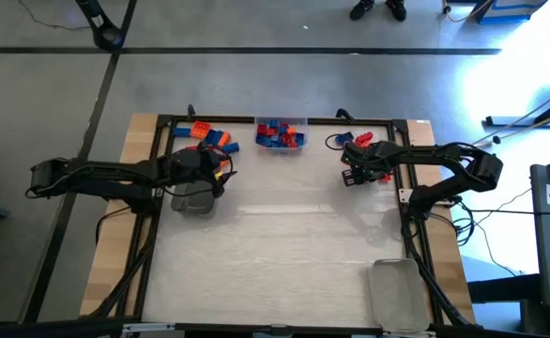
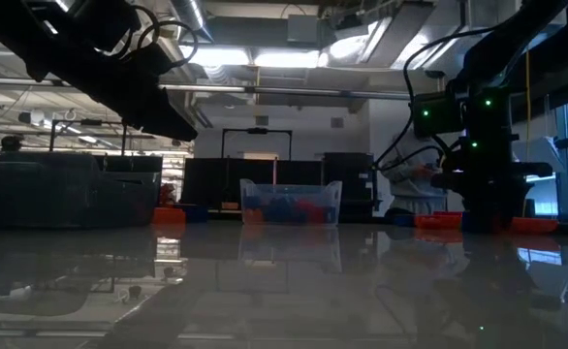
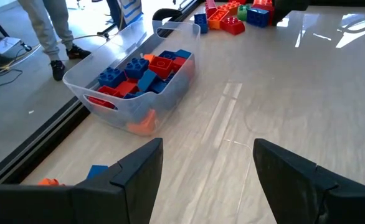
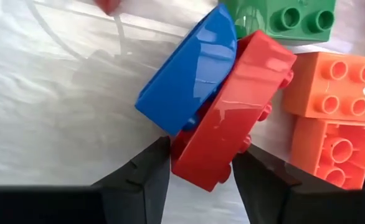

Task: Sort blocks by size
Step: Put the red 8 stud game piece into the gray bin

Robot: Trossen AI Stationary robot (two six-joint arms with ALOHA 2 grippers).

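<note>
My right gripper (image 1: 355, 173) is at the far right of the table, shut on a red brick (image 4: 232, 124). A blue brick (image 4: 189, 74) lies against the red brick's side. Orange bricks (image 4: 332, 118) and a green brick (image 4: 288, 18) lie just beyond it on the table. My left gripper (image 3: 207, 168) is open and empty at the far left, over a clear tray (image 1: 192, 199). A clear tray of red and blue bricks (image 1: 280, 133) stands at the far middle and also shows in the left wrist view (image 3: 132, 81). More loose bricks (image 1: 209, 136) lie at the far left. My right gripper pinches the red brick's near end (image 4: 201, 165) between its two fingers (image 4: 142, 180), one on the smooth side and one on the studded side. The brick is tilted and reaches away from the fingers, with the blue brick against it. I cannot tell whether it is clear of the table.
An empty clear tray (image 1: 394, 293) lies at the near right corner. A dark frame (image 1: 153, 188) runs around the table top. A person's legs (image 3: 45, 31) show beyond the far edge. The middle and near part of the table (image 1: 284, 263) is bare.
</note>
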